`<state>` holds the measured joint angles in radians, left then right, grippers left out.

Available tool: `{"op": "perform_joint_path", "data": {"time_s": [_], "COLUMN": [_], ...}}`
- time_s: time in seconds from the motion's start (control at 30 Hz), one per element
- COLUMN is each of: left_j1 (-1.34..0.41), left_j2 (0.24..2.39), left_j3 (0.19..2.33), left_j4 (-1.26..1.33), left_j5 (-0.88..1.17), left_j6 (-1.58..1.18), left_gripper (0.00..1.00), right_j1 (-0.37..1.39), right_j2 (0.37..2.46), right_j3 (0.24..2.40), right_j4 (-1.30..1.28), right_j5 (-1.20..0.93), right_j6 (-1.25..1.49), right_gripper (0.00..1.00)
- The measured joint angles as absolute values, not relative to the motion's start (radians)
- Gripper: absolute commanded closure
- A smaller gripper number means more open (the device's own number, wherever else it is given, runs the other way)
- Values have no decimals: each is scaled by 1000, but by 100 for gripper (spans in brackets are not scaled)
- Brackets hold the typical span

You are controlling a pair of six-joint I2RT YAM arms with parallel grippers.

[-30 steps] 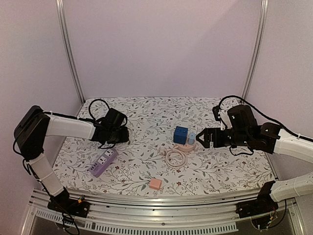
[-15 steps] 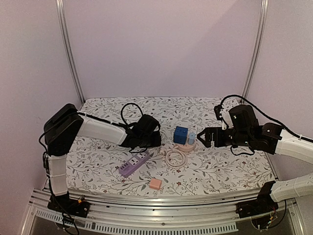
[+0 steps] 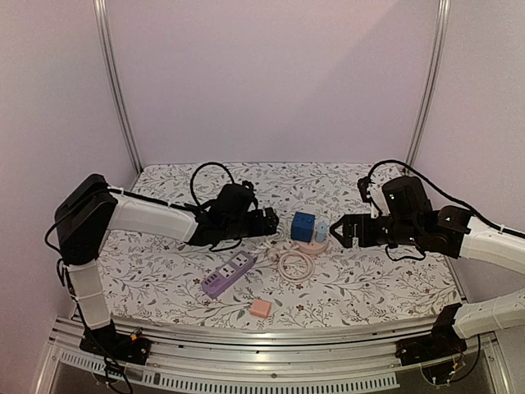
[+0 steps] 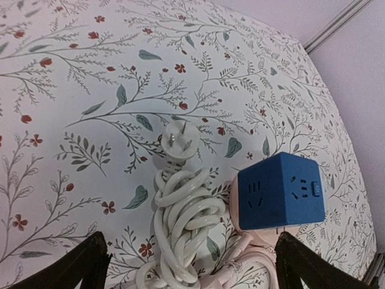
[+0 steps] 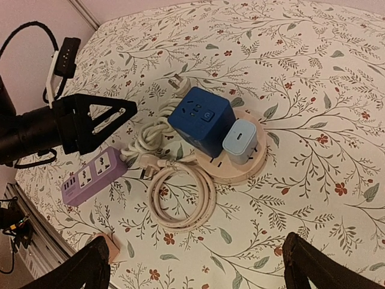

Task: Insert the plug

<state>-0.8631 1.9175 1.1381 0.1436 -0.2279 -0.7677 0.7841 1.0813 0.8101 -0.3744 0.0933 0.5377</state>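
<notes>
A white plug (image 4: 179,142) lies on the flowered cloth at the end of a knotted white cord bundle (image 4: 183,223). Right beside the bundle, a blue cube socket (image 4: 280,189) stands on a round pink base (image 5: 240,171) next to a light-blue charger (image 5: 240,140). My left gripper (image 4: 191,271) hangs open just above the bundle, a finger on each side and nothing held. In the top view it (image 3: 267,220) sits left of the cube (image 3: 303,225). My right gripper (image 5: 201,271) is open and empty, right of the base (image 3: 340,231).
A purple power strip (image 3: 228,273) lies in front of the left gripper, near the bundle. The pink base's coiled cable (image 3: 295,263) rests in front of the base, its pink plug (image 5: 135,162) pointing at the strip. A small pink block (image 3: 261,308) sits near the front edge.
The left arm swung from the left side to the centre and the purple strip slid right with it. Its jaws, shut before, have opened. The right arm has hardly moved.
</notes>
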Motion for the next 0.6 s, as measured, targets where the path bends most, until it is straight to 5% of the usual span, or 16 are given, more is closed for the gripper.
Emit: {"op": "perform_joint_path", "data": {"time_s": [0.6], "left_j1": [-871], "left_j2": [1344], "left_j3": [735], "left_j4": [178], "left_j5": [-377], "left_j6": [-461], "left_gripper": [1], "right_j1": [887], "right_j2": [1102], "right_j3": [806], "right_j4": [-374], "right_j5": [-91], "right_j6": [529], "right_gripper": [1]}}
